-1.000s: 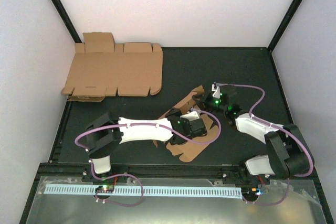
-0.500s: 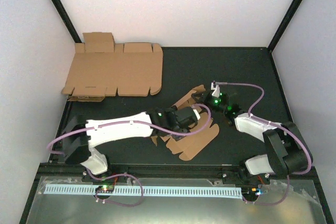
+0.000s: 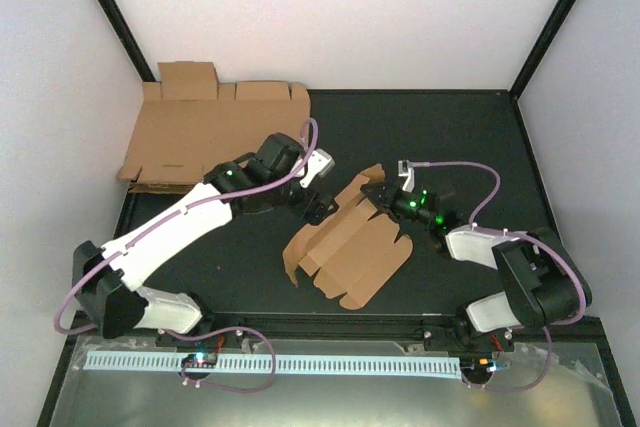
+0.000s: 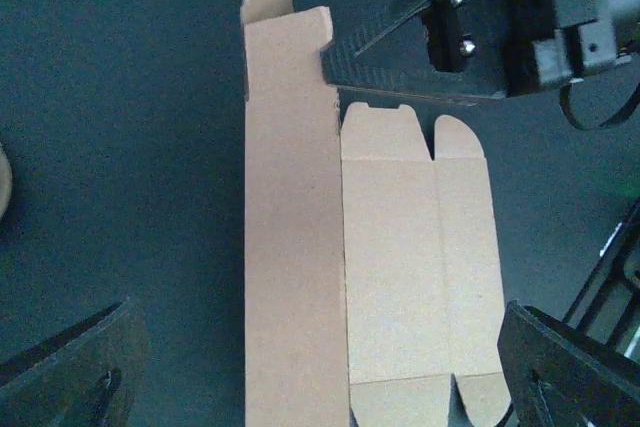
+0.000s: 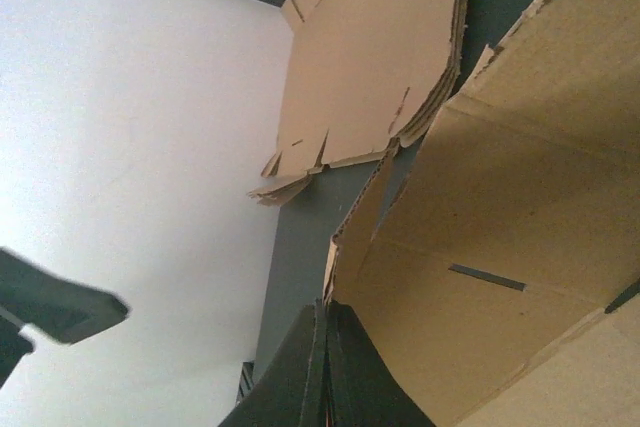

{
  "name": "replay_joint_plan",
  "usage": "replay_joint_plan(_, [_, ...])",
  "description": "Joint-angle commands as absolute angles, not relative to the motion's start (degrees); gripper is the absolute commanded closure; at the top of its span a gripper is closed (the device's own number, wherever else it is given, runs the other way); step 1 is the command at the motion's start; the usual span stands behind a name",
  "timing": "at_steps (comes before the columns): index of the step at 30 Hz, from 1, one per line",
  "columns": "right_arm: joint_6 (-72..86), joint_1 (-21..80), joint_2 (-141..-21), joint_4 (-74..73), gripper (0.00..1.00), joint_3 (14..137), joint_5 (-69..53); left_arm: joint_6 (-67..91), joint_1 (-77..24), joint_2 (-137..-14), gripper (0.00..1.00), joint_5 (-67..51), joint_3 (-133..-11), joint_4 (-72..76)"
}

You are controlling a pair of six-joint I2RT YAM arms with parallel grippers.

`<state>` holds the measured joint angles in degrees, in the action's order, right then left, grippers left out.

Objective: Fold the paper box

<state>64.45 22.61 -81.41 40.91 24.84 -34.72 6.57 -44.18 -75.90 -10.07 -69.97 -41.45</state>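
The right gripper [image 3: 381, 191] is clamped on the far end of the paper box [image 3: 350, 245]. In the right wrist view its fingers [image 5: 300, 377] meet on the thin edge of a raised flap, with no gap visible between them. The left gripper [image 3: 318, 204] hangs above the far-left edge of the same piece, jaws spread wide and holding nothing. In the left wrist view its two fingertips sit at the lower corners of the frame, with the cardboard between and below them. The paper box lies near the middle of the black table [image 3: 470, 137], partly folded, its scored panels mostly flat and one long side panel appearing lifted. Its long axis runs diagonally, from the near left toward the far right where the right gripper holds it. In the left wrist view that axis runs top to bottom, so the open jaws span the piece across its width. The box lies directly under and slightly near-right of the left gripper, which is the free arm and the one placed to act on the long panel. The likely next move is for the left gripper to lower onto or against that panel while the right holds the end. A stack of larger flat cardboard sheets [image 3: 215, 137] lies in the far-left corner, well apart from the box.
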Motion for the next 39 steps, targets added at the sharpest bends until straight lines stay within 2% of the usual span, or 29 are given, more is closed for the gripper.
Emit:
replay_joint_plan(1, [60.1,22.9,-83.3,49.0,0.98,23.2,-37.6,6.1,-41.2,-81.0,0.01,-19.8,-71.0,-42.6])
replay_joint_plan(6, [58.5,23.0,-85.9,53.7,0.97,21.3,-38.4,5.8,-40.8,-86.9,0.11,-22.1,-71.9,-43.8])
replay_joint_plan(11, [57.4,22.9,-87.3,56.8,0.96,19.6,-38.2,6.2,-39.5,-88.8,0.17,-23.1,-70.7,-42.0])
replay_joint_plan(30, [55.8,22.9,-88.9,57.9,0.93,17.6,-38.1,6.4,-38.5,-95.4,0.26,-26.2,-67.5,-40.4])
replay_joint_plan(35, [55.9,22.9,-88.8,58.2,0.93,17.6,-38.1,6.2,-38.4,-97.0,0.37,-28.7,-67.7,-39.9])
replay_joint_plan(39, [55.7,22.9,-88.4,58.1,0.92,17.5,-38.1,6.4,-38.4,-96.5,0.42,-30.4,-67.6,-39.3])
